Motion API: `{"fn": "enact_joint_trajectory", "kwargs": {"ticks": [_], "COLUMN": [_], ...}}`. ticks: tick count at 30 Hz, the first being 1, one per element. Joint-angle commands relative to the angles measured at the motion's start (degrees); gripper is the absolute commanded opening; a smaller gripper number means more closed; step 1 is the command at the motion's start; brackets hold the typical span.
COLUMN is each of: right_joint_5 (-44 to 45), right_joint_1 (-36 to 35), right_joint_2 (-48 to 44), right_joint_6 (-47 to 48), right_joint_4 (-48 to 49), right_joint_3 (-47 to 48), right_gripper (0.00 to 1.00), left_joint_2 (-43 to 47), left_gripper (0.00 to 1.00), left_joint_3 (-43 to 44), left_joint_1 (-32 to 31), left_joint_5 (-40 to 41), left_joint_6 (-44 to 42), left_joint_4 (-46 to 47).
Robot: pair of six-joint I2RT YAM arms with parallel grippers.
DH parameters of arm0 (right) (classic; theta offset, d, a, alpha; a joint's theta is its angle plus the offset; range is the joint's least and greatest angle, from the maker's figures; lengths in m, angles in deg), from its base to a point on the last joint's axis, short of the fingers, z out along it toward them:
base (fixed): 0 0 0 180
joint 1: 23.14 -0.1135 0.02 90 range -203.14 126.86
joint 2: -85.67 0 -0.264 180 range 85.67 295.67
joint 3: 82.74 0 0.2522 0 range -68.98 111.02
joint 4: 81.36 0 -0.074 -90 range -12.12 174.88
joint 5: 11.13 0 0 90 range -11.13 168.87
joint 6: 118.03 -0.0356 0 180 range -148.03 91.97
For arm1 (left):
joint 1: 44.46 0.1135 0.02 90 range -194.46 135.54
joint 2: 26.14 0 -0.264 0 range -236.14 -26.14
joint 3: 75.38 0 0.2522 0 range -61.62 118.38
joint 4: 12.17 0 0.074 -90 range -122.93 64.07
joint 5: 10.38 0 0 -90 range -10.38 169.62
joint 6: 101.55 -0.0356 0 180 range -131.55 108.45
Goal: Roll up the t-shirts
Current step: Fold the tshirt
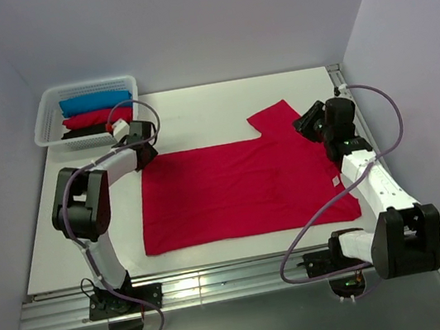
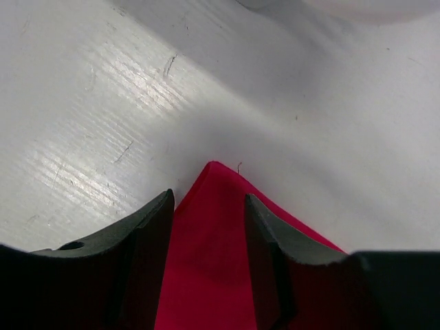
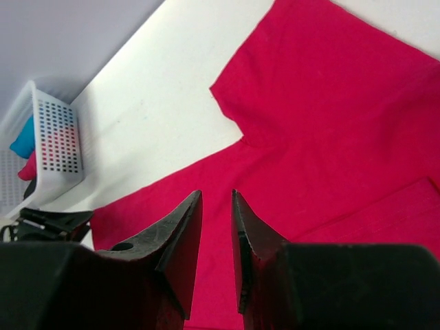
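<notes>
Top external looks down on the wrists, so the fingertips of the left gripper (image 1: 144,146) are hidden under its housing and the right gripper (image 1: 307,124) is only a dark shape; neither opening can be read there. The left wrist view shows its fingers (image 2: 148,234) standing well apart, with a corner of the crimson t-shirt (image 2: 206,275) between them and its tip just ahead on the table (image 2: 103,103). Whether they touch the cloth I cannot tell. In the right wrist view the jaws are a narrow slit apart and hold nothing, with the shirt spread beneath and its sleeve (image 3: 330,75) ahead to the right. The basket (image 3: 55,151), far ahead-left, is cut off there. The top view more clearly shows the blue bundle (image 1: 93,101), red bundle (image 1: 97,117) and black bundle (image 1: 81,132) together.
</notes>
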Motion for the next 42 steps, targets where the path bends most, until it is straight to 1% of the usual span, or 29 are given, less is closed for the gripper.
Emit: {"fn": "enact_joint_trajectory", "kwargs": {"ticks": [1, 6, 10, 13, 14, 17, 23, 27, 31, 37, 42], "right_joint_5": [-1.51, -2.21, -2.65, -1.87, -1.6, -0.37, 2.45, 2.18, 1.39, 1.39, 1.39], "right_joint_1": [-0.62, -0.71, -0.71, -0.71, -0.71, -0.71, -0.62, -0.62, -0.71, -0.71, -0.79], "right_joint_2": [-2.51, -2.16, -1.55, -1.02, -0.76, 0.03, 5.12, 9.17, 12.42, 19.1, 22.97], "right_joint_6": [0.18, 0.0, -0.09, 0.0, 0.0, 0.09, -0.79, -1.58, -1.58, -2.28, -2.9], "right_joint_4": [3.35, 3.7, 3.7, 3.7, 3.62, 3.09, 0.81, 0.28, 1.24, 2.56, 2.47], "right_joint_3": [-0.57, -1.01, -1.27, -0.83, -0.66, 0.48, 5.84, 9.79, 10.6, 11.12, 14.54], "right_gripper": [0.31, 0.31, 0.3, 0.29, 0.29, 0.29, 0.28, 0.27, 0.27, 0.26, 0.27], "left_joint_2": [-1.61, -5.04, -7.15, -8.38, -8.56, -8.39, -7.86, -6.46, -5.84, -4.96, -4.17], "left_gripper": [0.5, 0.49, 0.48, 0.42, 0.38, 0.33, 0.32, 0.35, 0.37, 0.35, 0.35], "left_joint_3": [2.94, 6.1, 6.28, 7.16, 7.42, 7.25, 6.2, 4.53, 3.04, 1.37, 0.22], "left_joint_1": [-0.19, 0.16, 0.87, 0.87, 0.87, 0.87, 0.87, 0.87, 0.87, 0.87, 0.87], "left_joint_5": [3.23, 4.37, 2.26, 2.08, 2.17, 2.35, 1.82, 1.03, 1.12, -0.02, 0.42], "left_joint_6": [-1.16, -1.17, -1.96, -1.87, -1.87, -1.61, -1.26, -0.99, 0.24, 0.24, 0.33], "left_joint_4": [2.25, 0.23, 1.9, 1.64, 1.2, 1.37, 0.93, 1.72, 1.02, 1.64, 1.64]}}
